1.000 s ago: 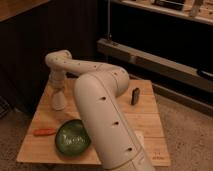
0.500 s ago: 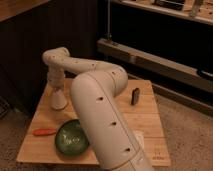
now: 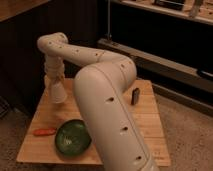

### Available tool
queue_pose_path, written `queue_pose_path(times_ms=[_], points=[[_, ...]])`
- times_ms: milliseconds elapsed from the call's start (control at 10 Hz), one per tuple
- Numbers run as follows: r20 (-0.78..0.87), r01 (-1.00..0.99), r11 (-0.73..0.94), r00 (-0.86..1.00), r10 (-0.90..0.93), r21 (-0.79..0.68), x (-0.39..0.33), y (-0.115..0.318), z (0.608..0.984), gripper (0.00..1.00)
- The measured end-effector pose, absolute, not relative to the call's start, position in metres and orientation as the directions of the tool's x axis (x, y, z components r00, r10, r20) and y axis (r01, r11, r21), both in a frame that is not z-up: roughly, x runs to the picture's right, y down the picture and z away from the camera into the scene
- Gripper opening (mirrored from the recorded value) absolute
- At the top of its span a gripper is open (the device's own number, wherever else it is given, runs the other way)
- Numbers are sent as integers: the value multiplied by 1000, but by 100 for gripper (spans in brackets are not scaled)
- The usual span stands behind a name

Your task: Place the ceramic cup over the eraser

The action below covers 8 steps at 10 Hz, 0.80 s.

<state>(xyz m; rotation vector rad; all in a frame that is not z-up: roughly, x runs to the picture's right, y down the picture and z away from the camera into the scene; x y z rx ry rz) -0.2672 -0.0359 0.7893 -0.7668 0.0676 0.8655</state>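
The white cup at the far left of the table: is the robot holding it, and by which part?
Apparently yes: the gripper sits on the ceramic cup at its narrow upper end.

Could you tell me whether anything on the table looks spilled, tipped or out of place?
Nothing stands out. The green bowl sits upright, the orange item lies flat beside it, and the gripper holds the ceramic cup at the table's far left.

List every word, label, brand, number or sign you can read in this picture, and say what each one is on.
None can be read. The gripper, at the table's far left over the ceramic cup, shows no text. The green bowl, orange item and dark eraser are bare too.
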Motion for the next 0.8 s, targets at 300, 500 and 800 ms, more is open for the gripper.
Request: queue_pose_path(times_ms=[300, 500, 800], points=[[-370, -748, 379, 620, 691, -545, -228, -26, 773, 2], [-387, -782, 350, 577, 719, -516, -194, -16, 759, 2], [-431, -847, 281, 482, 762, -451, -136, -1, 747, 2]])
